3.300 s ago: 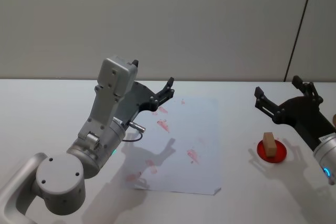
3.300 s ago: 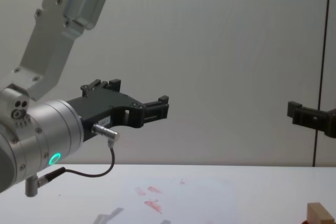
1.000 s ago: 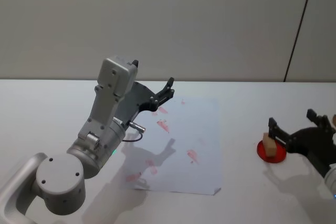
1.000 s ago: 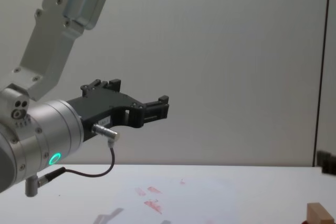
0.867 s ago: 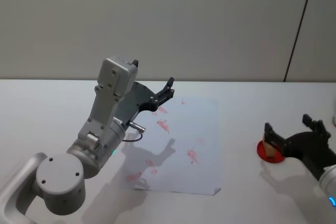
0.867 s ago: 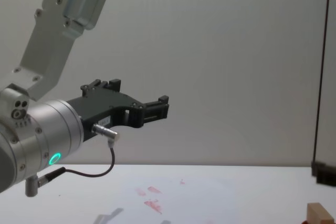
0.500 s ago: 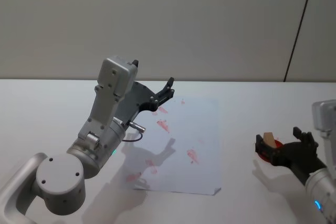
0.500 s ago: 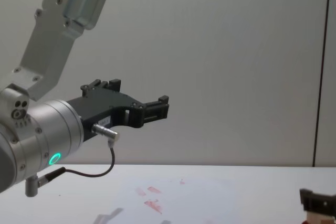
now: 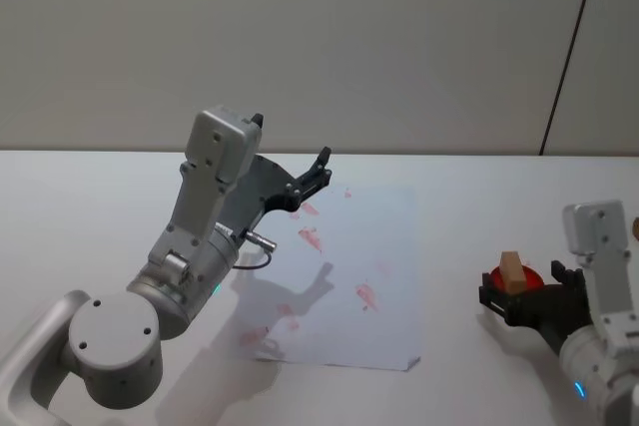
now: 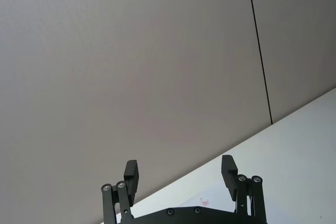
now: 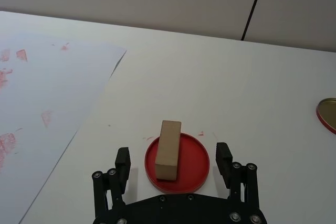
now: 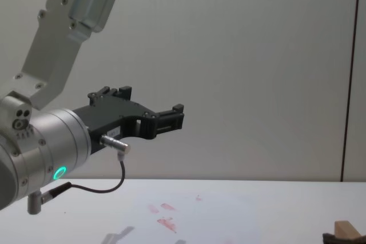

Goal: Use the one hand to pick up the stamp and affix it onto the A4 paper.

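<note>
The stamp [image 11: 168,149], a tan wooden block, stands on a red round pad [image 11: 192,162] at the table's right. My right gripper [image 11: 173,157] is open and low at the pad's near side, one finger [image 11: 123,160] on each flank, touching nothing. From the head camera the stamp [image 9: 512,271] rises just past this gripper [image 9: 519,298]. The A4 paper [image 9: 359,246] lies flat at the centre with several red marks. My left gripper [image 9: 312,173] hangs open above the paper's far left corner, holding nothing, and it shows as [image 12: 171,117] from the chest.
A round gold lid with a red rim [image 11: 328,115] lies on the table to the right of the pad. The left arm's silver wrist [image 9: 190,266] and elbow joint [image 9: 110,351] stand over the near left of the table. Bare table lies between paper and pad.
My right gripper has dropped lower, swinging round to the pad's near side with its fingers flanking the pad. The left arm has not moved.
</note>
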`<action>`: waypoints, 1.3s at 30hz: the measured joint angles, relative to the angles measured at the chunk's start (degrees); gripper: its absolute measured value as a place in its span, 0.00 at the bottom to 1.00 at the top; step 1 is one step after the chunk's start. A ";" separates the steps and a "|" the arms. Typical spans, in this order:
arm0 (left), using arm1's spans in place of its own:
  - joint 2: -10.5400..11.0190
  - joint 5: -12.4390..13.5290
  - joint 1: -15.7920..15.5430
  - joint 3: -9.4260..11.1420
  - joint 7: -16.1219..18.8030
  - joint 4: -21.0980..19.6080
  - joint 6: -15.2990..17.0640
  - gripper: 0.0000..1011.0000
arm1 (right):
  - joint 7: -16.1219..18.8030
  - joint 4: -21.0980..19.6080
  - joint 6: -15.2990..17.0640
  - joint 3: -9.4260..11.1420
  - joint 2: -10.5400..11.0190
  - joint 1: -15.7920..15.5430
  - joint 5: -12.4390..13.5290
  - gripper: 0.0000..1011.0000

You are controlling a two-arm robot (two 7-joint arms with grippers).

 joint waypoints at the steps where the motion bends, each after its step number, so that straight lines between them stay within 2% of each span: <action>1: 0.00 0.00 0.00 0.00 0.00 0.00 0.00 0.99 | -0.01 0.39 0.07 -0.03 -0.19 0.24 -0.15 0.99; 15: 0.00 0.00 0.00 0.00 0.00 0.00 0.00 0.99 | 0.15 4.01 0.78 -0.39 -2.10 2.55 -2.41 0.97; 22: 0.00 0.00 0.00 0.00 0.00 0.00 0.00 0.99 | 0.26 4.73 0.88 -0.45 -2.47 3.01 -2.83 0.81; 25: 0.00 0.00 0.00 0.00 0.00 0.00 0.00 0.99 | 0.30 5.00 0.93 -0.47 -2.61 3.16 -2.98 0.70; 26: 0.00 0.00 0.00 0.00 0.00 0.00 0.00 0.99 | 0.30 5.00 0.93 -0.47 -2.61 3.16 -2.98 0.70; 29: 0.00 0.00 0.00 0.00 0.00 0.00 0.00 0.99 | 0.32 5.16 0.95 -0.49 -2.68 3.26 -3.08 0.56; 30: 0.00 0.00 0.00 0.00 0.00 0.00 0.00 0.99 | 0.32 5.22 0.96 -0.51 -2.72 3.30 -3.11 0.56; 36: 0.00 0.00 0.00 0.00 0.00 0.00 0.00 0.99 | 0.36 5.40 1.00 -0.53 -2.83 3.43 -3.24 0.36; 38: 0.00 0.00 0.00 0.00 0.00 0.00 0.00 0.99 | 0.37 5.44 1.01 -0.53 -2.85 3.45 -3.26 0.33; 39: 0.00 0.00 0.00 0.00 0.00 0.00 0.00 0.99 | 0.38 5.46 1.02 -0.53 -2.86 3.46 -3.27 0.26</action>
